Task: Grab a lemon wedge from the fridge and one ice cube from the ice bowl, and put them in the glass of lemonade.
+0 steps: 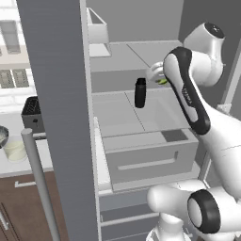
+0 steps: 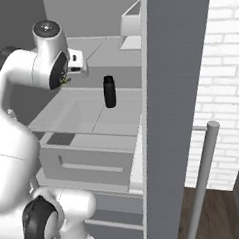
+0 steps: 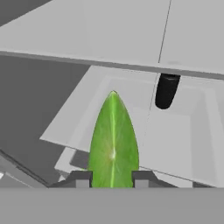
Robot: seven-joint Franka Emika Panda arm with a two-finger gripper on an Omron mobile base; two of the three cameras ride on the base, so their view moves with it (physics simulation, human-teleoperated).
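Hand view showed my gripper (image 3: pixel 112 178) closed partway on the lemon wedge (image 3: pixel 113 140), held inside the open fridge (image 1: pixel 141 117) above its shelf. Retrieval step judged done — next I needed a clear withdrawal toward the glass of lemonade (image 1: pixel 15 149).

Both base views look forward and down from behind the arm into the open fridge (image 1: pixel 141 117), one from the left, one from the right, and share its grey shelves and the dark bottle (image 1: pixel 140 93). The hand view sits close inside, looking along the jaws over a shelf toward that bottle.
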